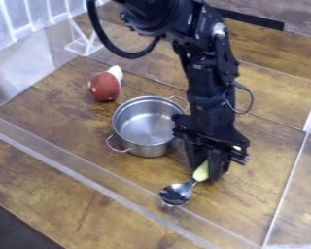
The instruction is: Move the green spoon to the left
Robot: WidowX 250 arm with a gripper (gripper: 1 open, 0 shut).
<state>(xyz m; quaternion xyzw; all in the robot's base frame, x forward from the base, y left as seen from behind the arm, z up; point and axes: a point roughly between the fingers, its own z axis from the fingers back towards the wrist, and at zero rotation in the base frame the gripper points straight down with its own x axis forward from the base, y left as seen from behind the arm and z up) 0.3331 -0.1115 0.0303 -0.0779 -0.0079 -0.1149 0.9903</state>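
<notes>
The green spoon (187, 184) lies near the table's front right, its shiny round bowl toward the front and its yellow-green handle running up between the fingers. My gripper (208, 170) points straight down over the handle end and is shut on it. The black fingers hide most of the handle. The arm rises from there toward the top of the view.
A steel pot (147, 127) with side handles stands just left of the gripper, close to the arm. A red rounded object (105, 86) lies further back left. A clear plastic wall (81, 165) runs along the front and sides of the wooden table.
</notes>
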